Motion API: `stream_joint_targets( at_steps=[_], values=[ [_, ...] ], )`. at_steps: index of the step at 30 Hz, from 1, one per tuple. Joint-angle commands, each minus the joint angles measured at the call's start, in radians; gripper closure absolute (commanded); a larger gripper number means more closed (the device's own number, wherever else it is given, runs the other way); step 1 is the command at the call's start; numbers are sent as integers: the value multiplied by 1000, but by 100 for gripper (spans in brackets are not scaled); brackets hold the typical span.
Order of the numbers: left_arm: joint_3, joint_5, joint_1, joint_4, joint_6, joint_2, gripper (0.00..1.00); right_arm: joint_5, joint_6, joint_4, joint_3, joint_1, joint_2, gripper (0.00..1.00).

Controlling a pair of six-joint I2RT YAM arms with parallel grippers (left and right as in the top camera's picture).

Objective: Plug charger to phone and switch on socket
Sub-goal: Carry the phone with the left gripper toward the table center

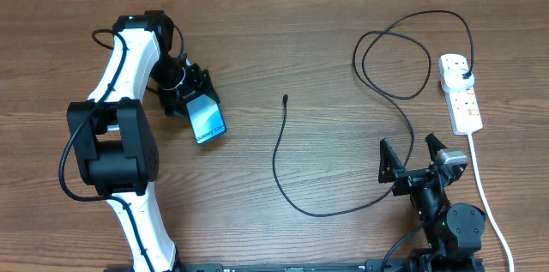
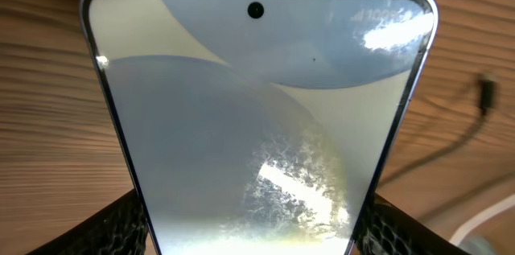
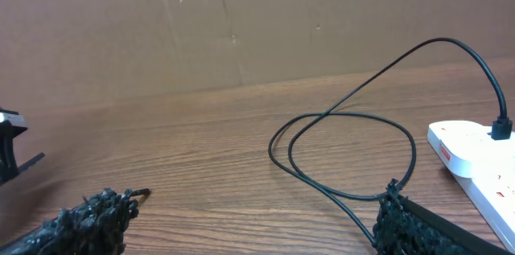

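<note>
Phone (image 1: 208, 122) (lit) clamped in left gripper (image 1: 199, 104).

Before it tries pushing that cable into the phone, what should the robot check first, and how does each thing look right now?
1. The phone gripped between the left fingers: ok.
2. The connector tip lying free on the table, apart from the phone: ok.
3. The right fingers holding the cable: not ok, open and empty.
4. The plug seated in the socket: ok.
5. The socket switched on: cannot tell.
6. The phone's charging port facing the cable: cannot tell, hidden.
</note>
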Motion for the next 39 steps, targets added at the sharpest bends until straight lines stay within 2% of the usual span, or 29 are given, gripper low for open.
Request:
stream_joint_targets(
  at_steps=[1, 7, 9, 14, 18, 22, 30, 39],
  values=[
    [30, 181, -9, -3, -59, 4, 35, 2, 2, 5, -1, 0, -7, 0],
    [30, 230, -19, -3, -321, 4, 35, 2, 2, 5, -1, 0, -7, 0],
    [30, 244, -27, -4, -363, 4, 35, 2, 2, 5, -1, 0, -7, 0],
    [30, 333, -53, -3, -404, 4, 35, 2, 2, 5, -1, 0, -7, 0],
    [30, 414, -76, -3, -406, 4, 35, 2, 2, 5, -1, 0, -7, 0],
    [30, 555, -87, -16, -406, 4, 36, 2, 2, 5, -1, 0, -7, 0],
    [30, 712, -87, -34, -406, 4, 37, 2, 2, 5, -1, 0, -7, 0],
    [30, 801, -100, -34, -418, 4, 36, 2, 2, 5, -1, 0, -7, 0]
  ],
)
